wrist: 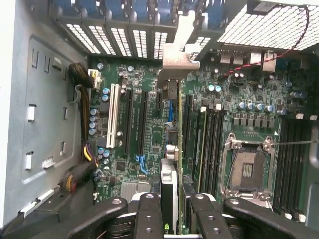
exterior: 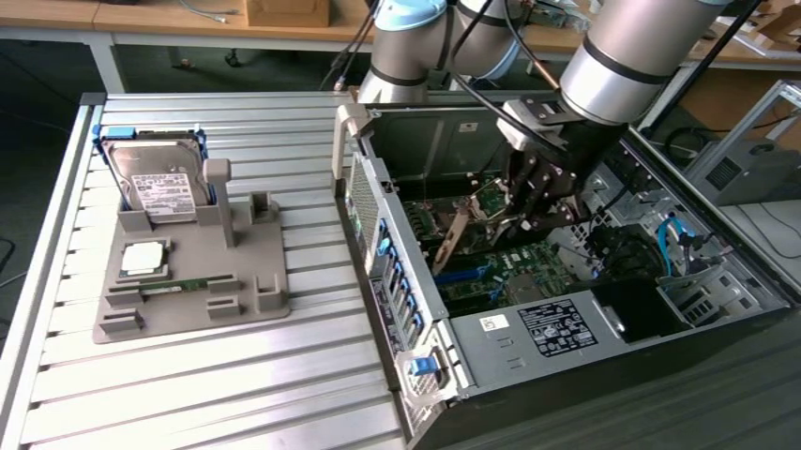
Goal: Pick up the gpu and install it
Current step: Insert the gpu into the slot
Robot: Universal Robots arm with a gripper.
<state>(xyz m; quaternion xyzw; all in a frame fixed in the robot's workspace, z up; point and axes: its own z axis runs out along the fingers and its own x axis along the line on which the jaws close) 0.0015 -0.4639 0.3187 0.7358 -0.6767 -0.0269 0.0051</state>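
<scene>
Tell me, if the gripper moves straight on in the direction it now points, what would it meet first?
Most likely the motherboard: the gripper holds the gpu edge-on just above it, so the card's lower edge should touch first, near the slots. Depth is unclear.

I reached down into the open computer case (exterior: 501, 347), which lay on its side toward the exterior view's right. My gripper (exterior: 541, 199) was inside it, above the motherboard (wrist: 149, 134). The gpu (exterior: 453, 234) stood on edge between my fingers (wrist: 149, 219), tilted over the board, its bracket (wrist: 180, 47) toward the case's slotted rear wall. On the table (exterior: 188, 394), at the exterior view's left, sat a parts stand (exterior: 188, 281). The hard drive (exterior: 157, 178) stood upright at its far end; the memory stick (exterior: 188, 283) lay nearer.
</scene>
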